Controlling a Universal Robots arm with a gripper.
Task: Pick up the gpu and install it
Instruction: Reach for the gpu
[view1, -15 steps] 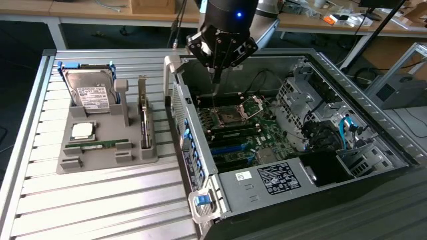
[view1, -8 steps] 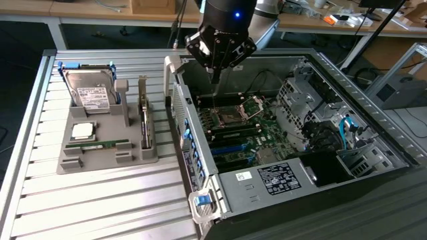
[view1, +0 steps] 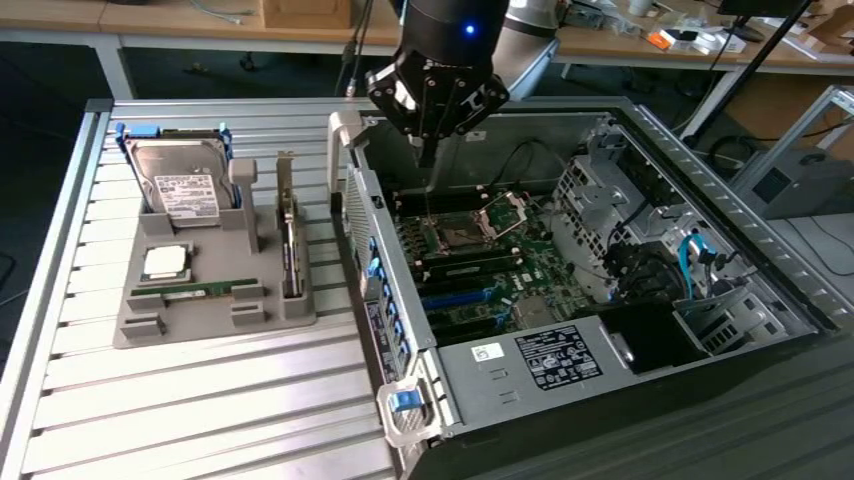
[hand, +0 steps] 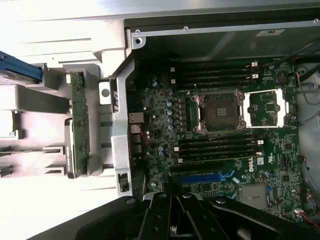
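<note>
The gpu (view1: 288, 255) is seen standing on edge in a slot of the grey holder (view1: 200, 318), between the hard drive (view1: 180, 185) and the case (view1: 358, 215). Its long axis is laid parallel to the case wall, with the bracket end farther from the exterior camera. Its faces are mostly hidden in the exterior view, being seen nearly edge-on. The gripper (view1: 427, 152) is closed and empty above the motherboard (view1: 474, 250), well apart from the card.

clear: case (view1: 561, 130) open on top, motherboard (view1: 481, 250) reachable from above | obstacle: case wall (view1: 367, 250) upright at the board's 9 o'clock in the exterior view, between board and grey holder (view1: 147, 310) | holder: gpu (view1: 288, 250) edge-on, hard drive (view1: 180, 185) at its 10 o'clock (narrow gap) | board's 3 o'clock: drive cage (view1: 601, 190), cables (view1: 694, 260)
</note>
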